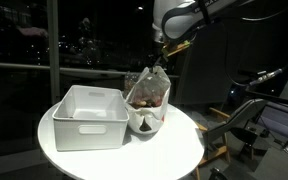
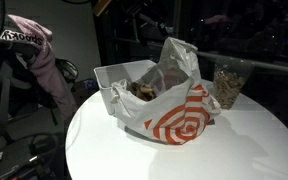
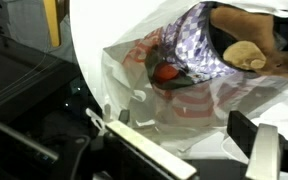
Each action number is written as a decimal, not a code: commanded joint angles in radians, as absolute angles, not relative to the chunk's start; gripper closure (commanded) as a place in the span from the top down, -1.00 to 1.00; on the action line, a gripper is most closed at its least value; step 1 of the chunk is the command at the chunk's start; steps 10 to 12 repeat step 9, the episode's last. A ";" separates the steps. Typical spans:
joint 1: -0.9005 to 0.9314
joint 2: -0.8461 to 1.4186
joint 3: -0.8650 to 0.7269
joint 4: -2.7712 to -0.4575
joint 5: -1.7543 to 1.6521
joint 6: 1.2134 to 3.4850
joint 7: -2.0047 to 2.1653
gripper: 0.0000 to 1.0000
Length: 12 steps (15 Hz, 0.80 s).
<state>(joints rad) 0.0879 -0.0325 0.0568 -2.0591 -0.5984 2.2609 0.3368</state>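
Observation:
A white plastic bag (image 1: 147, 100) with a red-and-white bullseye print (image 2: 176, 118) stands on the round white table (image 1: 114, 160). Its handles stand up loosely. Inside it, in the wrist view, lie a brown plush toy (image 3: 246, 52), a purple patterned item (image 3: 194, 50) and something red (image 3: 166, 72). My gripper (image 1: 160, 52) hangs just above the bag's top, apart from it. In the wrist view my gripper (image 3: 199, 150) is open, with one fingertip (image 3: 144, 158) on each side of the bag (image 3: 184, 105) and nothing between them.
A white rectangular bin (image 1: 84, 115) sits right beside the bag on the table (image 2: 234, 150). A chair draped with clothes (image 2: 29, 60) stands near the table's edge. Dark windows lie behind, and office equipment (image 1: 274, 115) is off to one side.

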 commanded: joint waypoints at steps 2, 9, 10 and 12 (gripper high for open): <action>0.088 -0.083 0.081 -2.129 -0.490 2.273 0.307 1.00; 0.088 -0.082 0.104 -2.174 -0.492 2.307 0.351 1.00; 0.088 -0.082 0.104 -2.174 -0.492 2.307 0.351 1.00; 0.088 -0.082 0.104 -2.174 -0.492 2.307 0.351 1.00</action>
